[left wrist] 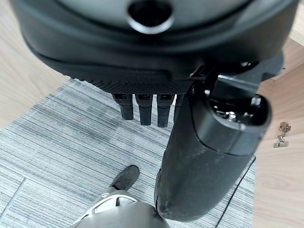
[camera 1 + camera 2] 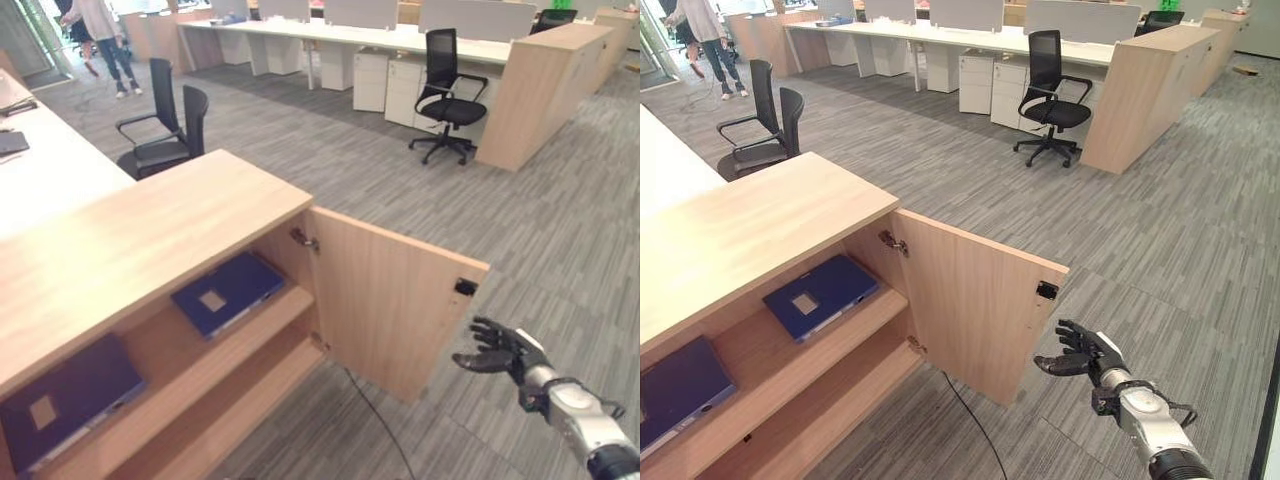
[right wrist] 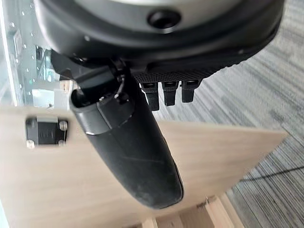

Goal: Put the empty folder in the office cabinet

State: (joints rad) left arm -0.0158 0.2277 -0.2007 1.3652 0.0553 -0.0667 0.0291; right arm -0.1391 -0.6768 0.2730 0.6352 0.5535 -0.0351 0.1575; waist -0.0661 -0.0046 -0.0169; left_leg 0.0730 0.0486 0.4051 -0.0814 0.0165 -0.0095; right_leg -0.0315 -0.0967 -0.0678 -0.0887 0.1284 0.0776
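Note:
The wooden office cabinet [image 2: 150,230] stands with its door [image 2: 385,300] swung wide open. A dark blue folder [image 2: 228,292] lies flat on the upper shelf near the hinge side. A second blue folder [image 2: 65,400] lies further left on the same shelf. My right hand [image 2: 500,352] hovers open just past the door's free edge, palm toward the door, holding nothing. In the right wrist view its thumb [image 3: 128,156] points at the door's inner face [image 3: 47,190], near the black catch [image 3: 46,131]. My left hand [image 1: 152,107] hangs over the carpet with straight fingers and is empty.
The lower shelf [image 2: 220,400] is bare wood. Two black chairs [image 2: 165,130] stand behind the cabinet and another chair [image 2: 447,95] stands by a wooden partition [image 2: 545,90]. A white desk [image 2: 50,170] adjoins the cabinet on the left. A person [image 2: 100,40] walks far off.

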